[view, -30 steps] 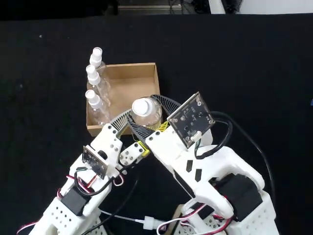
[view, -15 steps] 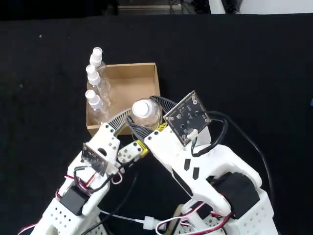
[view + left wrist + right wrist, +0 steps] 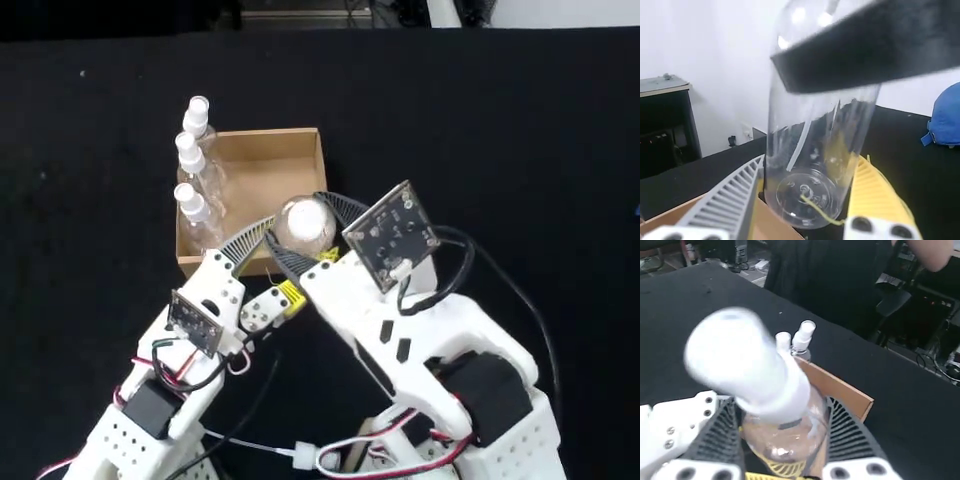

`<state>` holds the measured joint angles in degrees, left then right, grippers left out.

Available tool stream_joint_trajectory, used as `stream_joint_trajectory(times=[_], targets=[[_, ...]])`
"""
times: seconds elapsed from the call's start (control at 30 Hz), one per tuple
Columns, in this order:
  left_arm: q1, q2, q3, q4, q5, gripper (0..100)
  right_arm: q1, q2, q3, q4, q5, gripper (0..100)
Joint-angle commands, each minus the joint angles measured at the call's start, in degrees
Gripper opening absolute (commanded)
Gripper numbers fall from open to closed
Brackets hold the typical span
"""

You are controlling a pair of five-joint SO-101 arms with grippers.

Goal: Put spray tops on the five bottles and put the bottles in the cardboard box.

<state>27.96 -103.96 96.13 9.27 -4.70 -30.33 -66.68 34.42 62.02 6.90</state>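
Status check. Count three capped bottles standing upright in the cardboard box, lined along one side wall. Treat these three as finished.

Locate the fourth bottle held aloft at the near edge of the box, above the black desk, with the spray top already seated on the neck. Judge this one as capped but not yet boxed: lowering into the free part of the box remains. Reckon the fifth bottle as wholly outstanding, both capping and boxing. Rate the task as somewhat past halfway.

Check the left pincer: pinching the clear base of the fourth bottle between a grey ribbed finger and a yellow one. Check the right pincer: pressed onto the same bottle at the shoulder, just under the spray top, with one black ribbed finger on each side.

Compare with half a second ago:
- Bottle top displaced slightly toward the right arm, and now seen more end-on from above.
- Wrist board of the right arm shifted a little the same way.
- Left arm in nearly the same place, grip slightly wider.
- Box and the three finished bottles unmoved.
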Motion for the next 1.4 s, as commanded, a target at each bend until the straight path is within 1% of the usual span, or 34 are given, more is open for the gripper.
stream_joint_trajectory(times=[0.0, 0.07, 0.13, 0.27, 0.37, 0.4, 0.53, 0.6, 0.87, 0.97, 1.07, 1.23, 1.37], targets=[[-1.9, -0.7, -0.6, 0.4, 0.7, 19, 6.6, 0.7, -0.8, -2.7, 0.6, 1.0], [-2.0, -0.7, -0.3, 0.9, 0.7, 19, 6.7, 2.5, -0.8, -2.7, 0.6, 1.0], [-2.1, -0.7, -0.9, 3.7, 0.7, 19, 6.7, 4.3, -0.8, -2.7, 0.6, 1.0], [-5.8, -0.7, -1.7, 5.5, 0.9, 19, 6.7, 6.2, -0.9, -2.7, 0.5, 1.0], [-8.0, -0.7, -2.5, 5.2, 4.5, 20, 6.7, 6.2, -1.2, -2.8, 0.6, 1.0], [-7.9, -0.6, -2.8, 5.3, 5.8, 22, 6.7, 6.2, -1.2, -3.1, 0.6, 1.0], [-6.1, -0.6, -0.9, 5.5, 9.3, 38, 6.7, 6.3, -0.8, -4.0, 0.6, 1.0], [-6.0, -0.6, 0.7, 5.3, 10.8, 39, 6.7, 6.3, -1.2, -4.0, 0.6, 1.0], [-5.7, -0.7, 1.2, 6.3, 11.2, 34, 6.9, 6.6, 0.2, -10.3, 0.6, 1.0], [-2.4, -0.7, 0.1, 11.2, 11.2, 33, 7.0, 8.2, 0.7, -13.0, 0.6, 1.0], [1.0, -0.7, -0.9, 17.2, 11.2, 29, 7.0, 12.8, 0.1, -14.2, 0.6, 1.0], [0.2, -0.7, 0.1, 20.8, 11.2, 19, 7.0, 21.8, -4.0, -15.5, 0.2, 1.0], [0.7, -0.7, 0.7, 22.9, 11.2, 7, 7.0, 27.7, -4.9, -18.9, 0.2, 1.0]])
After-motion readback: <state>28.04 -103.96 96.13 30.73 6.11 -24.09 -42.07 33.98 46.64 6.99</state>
